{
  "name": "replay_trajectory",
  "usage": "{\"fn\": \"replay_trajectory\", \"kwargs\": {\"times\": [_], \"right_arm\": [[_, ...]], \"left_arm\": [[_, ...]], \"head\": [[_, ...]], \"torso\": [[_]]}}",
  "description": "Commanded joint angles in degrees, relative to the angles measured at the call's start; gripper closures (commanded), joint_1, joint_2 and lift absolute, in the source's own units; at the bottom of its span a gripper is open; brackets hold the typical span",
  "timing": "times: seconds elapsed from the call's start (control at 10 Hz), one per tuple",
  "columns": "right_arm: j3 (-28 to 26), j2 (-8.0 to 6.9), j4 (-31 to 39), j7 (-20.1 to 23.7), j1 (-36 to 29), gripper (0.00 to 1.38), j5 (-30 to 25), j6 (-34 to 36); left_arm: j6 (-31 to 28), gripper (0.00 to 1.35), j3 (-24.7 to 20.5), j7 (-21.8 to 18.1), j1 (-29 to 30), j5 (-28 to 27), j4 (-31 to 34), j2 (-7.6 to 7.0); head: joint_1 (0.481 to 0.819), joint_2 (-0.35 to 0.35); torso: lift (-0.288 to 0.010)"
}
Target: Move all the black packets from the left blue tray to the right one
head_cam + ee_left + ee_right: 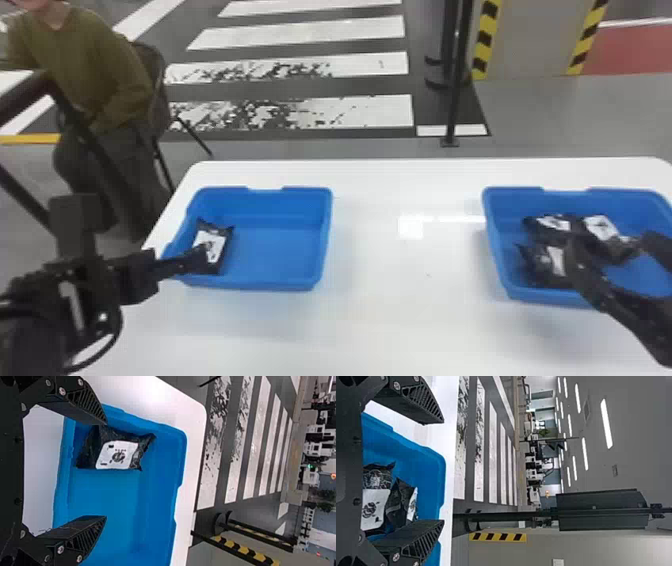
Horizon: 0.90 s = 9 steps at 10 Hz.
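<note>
In the head view, my left gripper [194,258] is at the left blue tray [255,286], over the near side of a black packet [224,250] with a white label. The left wrist view has the left gripper [106,471] open, the packet [89,449] lying beyond its fingertips against the wall of the tray [180,455]. My right gripper [612,245] stands open above the right blue tray [495,240], which holds several black packets [537,257]. From the right wrist, the right gripper [443,471] has nothing between its fingers; packets [395,504] lie below it.
Both trays stand on a white table [400,300], with a wide stretch of tabletop between them. Beyond the far edge a black post [455,90] rises from the floor.
</note>
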<state>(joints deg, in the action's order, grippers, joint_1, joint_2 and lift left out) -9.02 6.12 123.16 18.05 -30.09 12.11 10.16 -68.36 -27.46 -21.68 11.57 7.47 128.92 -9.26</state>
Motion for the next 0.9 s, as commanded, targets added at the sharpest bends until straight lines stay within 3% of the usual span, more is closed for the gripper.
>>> {"fn": "replay_trajectory", "kwargs": {"times": [0.0, 0.2, 0.5, 0.8], "right_arm": [[0.90, -0.23, 0.94, 0.24, -1.54, 0.13, 1.14, -0.04], [0.90, -0.23, 0.24, 1.47, -1.40, 0.13, 1.60, 1.22], [1.36, -0.23, -0.46, 2.08, -1.26, 0.13, 2.51, 2.21], [1.48, -0.23, -1.17, 2.61, -0.98, 0.13, 3.65, 2.77]], "left_arm": [[-0.68, 0.20, 0.27, 0.06, -2.85, -2.90, -4.12, -0.59], [-0.40, 0.20, 2.67, 0.15, -7.91, -5.07, -10.17, -1.29], [-0.40, 0.20, 6.56, 0.41, -15.09, -6.90, -20.01, -2.26], [-1.95, 0.20, 8.04, 1.56, -18.60, -8.38, -25.92, -2.17]], "head": [[0.695, 0.207], [0.695, 0.242], [0.695, 0.240], [0.695, 0.232]], "torso": [[-0.140], [-0.140], [-0.140], [-0.140]]}}
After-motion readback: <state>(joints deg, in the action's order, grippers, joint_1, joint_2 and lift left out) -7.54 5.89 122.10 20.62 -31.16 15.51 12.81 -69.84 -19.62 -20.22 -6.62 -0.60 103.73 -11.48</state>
